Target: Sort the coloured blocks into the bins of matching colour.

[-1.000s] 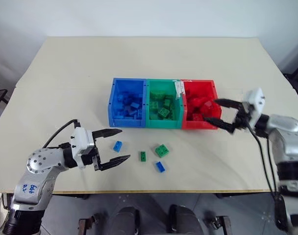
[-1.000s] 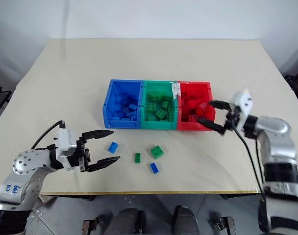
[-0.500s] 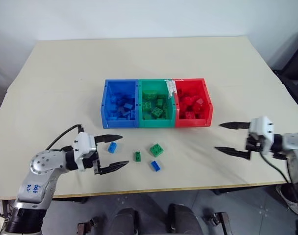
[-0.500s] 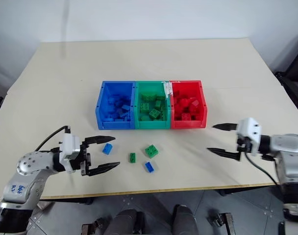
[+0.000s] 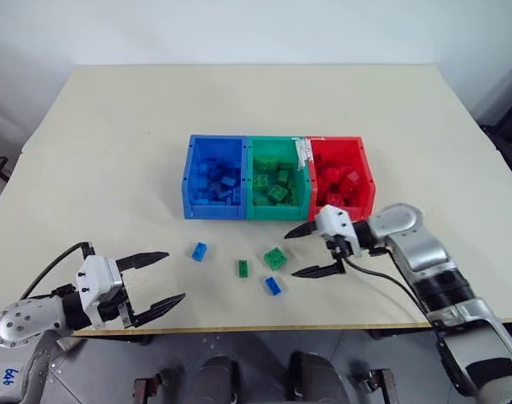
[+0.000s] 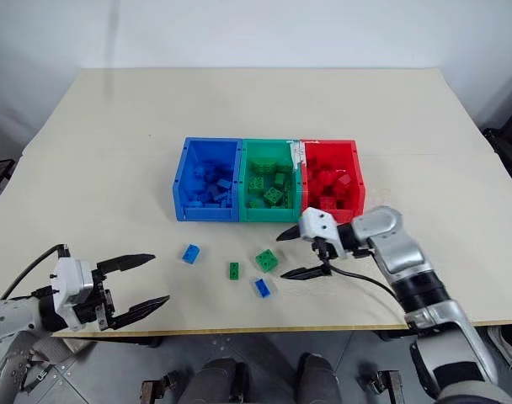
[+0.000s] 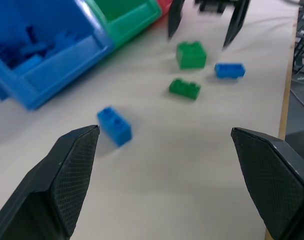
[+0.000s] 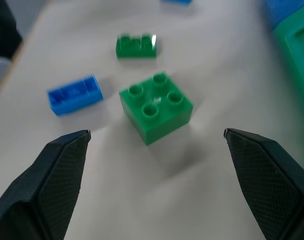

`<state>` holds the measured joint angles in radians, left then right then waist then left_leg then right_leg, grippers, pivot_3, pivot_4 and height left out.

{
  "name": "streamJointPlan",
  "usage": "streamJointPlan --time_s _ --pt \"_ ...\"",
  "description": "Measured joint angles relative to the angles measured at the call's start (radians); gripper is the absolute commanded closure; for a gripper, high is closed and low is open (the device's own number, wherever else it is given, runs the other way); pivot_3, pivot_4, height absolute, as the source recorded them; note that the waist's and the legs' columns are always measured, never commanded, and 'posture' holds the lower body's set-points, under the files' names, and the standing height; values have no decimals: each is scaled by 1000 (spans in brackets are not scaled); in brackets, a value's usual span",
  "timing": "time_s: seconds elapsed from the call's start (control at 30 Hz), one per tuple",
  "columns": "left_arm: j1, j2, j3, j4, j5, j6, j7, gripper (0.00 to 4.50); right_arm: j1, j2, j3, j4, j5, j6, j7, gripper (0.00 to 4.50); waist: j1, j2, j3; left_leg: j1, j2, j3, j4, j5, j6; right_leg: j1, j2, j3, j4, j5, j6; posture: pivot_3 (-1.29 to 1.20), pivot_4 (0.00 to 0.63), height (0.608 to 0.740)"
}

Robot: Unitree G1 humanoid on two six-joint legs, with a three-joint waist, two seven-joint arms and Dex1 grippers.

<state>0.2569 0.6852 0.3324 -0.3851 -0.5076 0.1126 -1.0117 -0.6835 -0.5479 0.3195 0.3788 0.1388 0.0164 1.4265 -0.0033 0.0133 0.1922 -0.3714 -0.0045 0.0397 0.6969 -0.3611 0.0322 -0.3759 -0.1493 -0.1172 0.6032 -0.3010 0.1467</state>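
My right tool (image 5: 306, 250) is spread wide, empty, with the square green block (image 8: 156, 106) dead ahead between its tips on the surface (image 5: 113, 168). I should lower squarely, straddle flat sides, then squeeze.

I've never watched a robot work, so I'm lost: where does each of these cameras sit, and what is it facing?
Left and right eye views: on the head, looking down at the table, bins and loose blocks; both arms show.
Left wrist view: on the left arm, facing a blue block between the left claw fingers.
Right wrist view: on the right arm, facing the square green block between the right claw fingers.
Shared: all show that green block.
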Motion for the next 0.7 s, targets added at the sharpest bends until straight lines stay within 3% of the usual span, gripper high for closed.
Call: streamJointPlan --time_s 0.13,0.2,0.47,0.7 --pt "2 -10 -21 -39 -3 19 20 0 -33 44 4 56 -27 -37 -12 32 -5 0 0 0 1 0 0 0 0 0 1 0 0 0 0 0 150 740" --pt "2 -11 -28 -44 -3 21 26 0 -34 61 7 59 -32 -40 -14 402 -7 0 0 0 1 0 0 0 0 0 1 0 1 0 0 0 150 740" --pt "-5 -12 -38 -44 -3 27 37 0 -29 93 1 77 -32 -82 -15 3012 -9 0 0 0 0 0 0 0 0 0 1 0 1 0 0 0 150 740" --pt "-47 -12 -39 -38 -3 28 39 0 2 96 -89 35 85 -34 -13 3082 -10 0 0 0 0 0 0 0 0 0 1 0 1 0 0 0 150 740"
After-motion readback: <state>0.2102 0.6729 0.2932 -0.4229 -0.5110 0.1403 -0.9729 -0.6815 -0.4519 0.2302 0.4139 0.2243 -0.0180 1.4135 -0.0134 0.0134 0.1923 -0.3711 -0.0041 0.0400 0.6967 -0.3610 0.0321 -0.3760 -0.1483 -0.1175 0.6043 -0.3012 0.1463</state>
